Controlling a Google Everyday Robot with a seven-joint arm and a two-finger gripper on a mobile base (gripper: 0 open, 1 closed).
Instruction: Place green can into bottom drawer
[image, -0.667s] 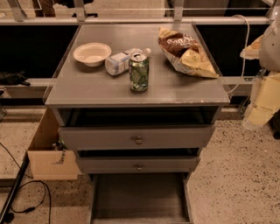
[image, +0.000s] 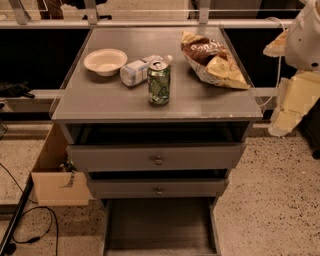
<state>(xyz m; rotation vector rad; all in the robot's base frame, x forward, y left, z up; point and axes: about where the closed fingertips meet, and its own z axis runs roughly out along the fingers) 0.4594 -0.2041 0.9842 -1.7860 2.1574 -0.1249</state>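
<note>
The green can (image: 158, 83) stands upright near the middle of the grey cabinet's top (image: 100, 102); it is green with a pale pattern and a silver top. The bottom drawer (image: 160, 227) is pulled out at the foot of the cabinet and shows a plain dark grey interior. My arm is at the right edge of the view, with the gripper (image: 286, 112) hanging beside the cabinet's right side. The gripper is well to the right of the can, apart from it, and holds nothing that I can see.
A pale plastic bottle (image: 137, 70) lies just behind the can. A white bowl (image: 105, 61) sits at the back left and a chip bag (image: 212, 62) at the back right. The two upper drawers (image: 157, 157) are slightly open. A cardboard box (image: 55, 177) and cables are on the floor at the left.
</note>
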